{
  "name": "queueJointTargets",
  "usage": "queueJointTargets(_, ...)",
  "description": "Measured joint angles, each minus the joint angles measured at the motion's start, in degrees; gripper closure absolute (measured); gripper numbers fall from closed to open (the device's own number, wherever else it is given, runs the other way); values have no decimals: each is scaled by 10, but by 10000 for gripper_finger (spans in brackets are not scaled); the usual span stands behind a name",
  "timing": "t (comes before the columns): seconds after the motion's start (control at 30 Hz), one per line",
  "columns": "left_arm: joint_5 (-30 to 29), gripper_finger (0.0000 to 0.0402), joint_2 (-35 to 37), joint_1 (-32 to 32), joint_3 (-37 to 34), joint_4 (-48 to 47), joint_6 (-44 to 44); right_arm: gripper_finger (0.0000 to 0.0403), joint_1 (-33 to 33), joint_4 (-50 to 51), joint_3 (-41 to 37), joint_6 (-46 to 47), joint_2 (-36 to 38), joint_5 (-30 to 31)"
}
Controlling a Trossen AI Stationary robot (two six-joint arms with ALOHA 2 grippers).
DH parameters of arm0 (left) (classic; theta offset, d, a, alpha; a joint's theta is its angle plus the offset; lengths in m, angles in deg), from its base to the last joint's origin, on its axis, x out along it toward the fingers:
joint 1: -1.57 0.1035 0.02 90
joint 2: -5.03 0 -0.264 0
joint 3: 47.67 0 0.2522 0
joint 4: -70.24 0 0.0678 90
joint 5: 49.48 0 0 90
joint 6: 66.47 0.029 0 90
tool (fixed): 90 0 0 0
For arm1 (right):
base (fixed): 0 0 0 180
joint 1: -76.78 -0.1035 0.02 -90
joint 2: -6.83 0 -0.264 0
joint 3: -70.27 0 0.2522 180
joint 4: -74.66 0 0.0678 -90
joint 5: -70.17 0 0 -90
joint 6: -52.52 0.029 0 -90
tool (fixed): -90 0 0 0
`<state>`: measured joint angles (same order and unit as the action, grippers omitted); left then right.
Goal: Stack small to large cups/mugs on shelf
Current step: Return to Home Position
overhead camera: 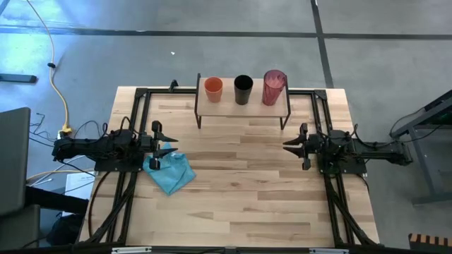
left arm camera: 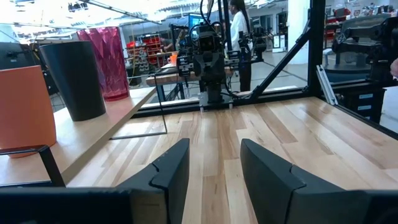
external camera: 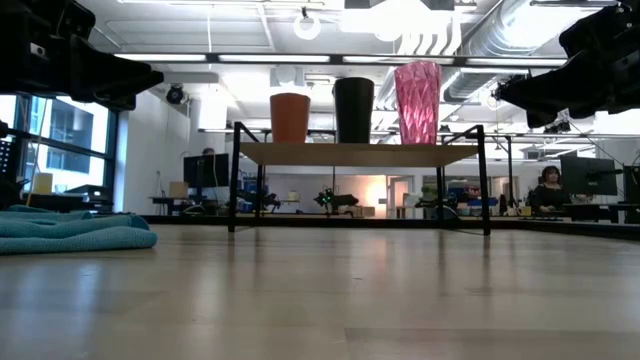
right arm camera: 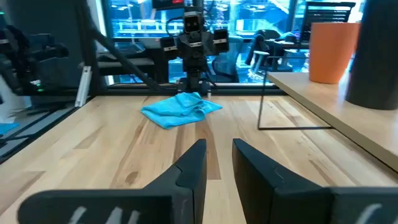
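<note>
From above: in a row on the shelf [overhead camera: 240, 111] at the far edge of the bench [overhead camera: 240, 197], orange cup [overhead camera: 213, 87], black cup [overhead camera: 243, 89], ribbed pink-red tumbler [overhead camera: 274, 88]. Left claw [overhead camera: 169, 144] above the blue cloth [overhead camera: 171, 174], right claw [overhead camera: 288, 146] opposite. At bench level: cups upright, apart. Wrist views: left claw half open, right claw narrowly parted, both empty.

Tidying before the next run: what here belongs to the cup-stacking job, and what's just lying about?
Job: orange cup, black cup, pink tumbler, the shelf holding them; left tool and right tool, both open.
Lying about: blue cloth.
</note>
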<state>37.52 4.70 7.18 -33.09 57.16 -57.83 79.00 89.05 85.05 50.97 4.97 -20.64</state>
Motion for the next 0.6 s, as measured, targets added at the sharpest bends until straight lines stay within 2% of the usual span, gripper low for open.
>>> queueJointTargets(0.13, 0, 268, 0, 0, 0, 0, 0, 336, 0, -3, 0, 2, 0, -20)
queueJointTargets(0.6, 0, 268, 0, 0, 0, 0, 0, 336, 0, -4, 0, 0, 0, -22)
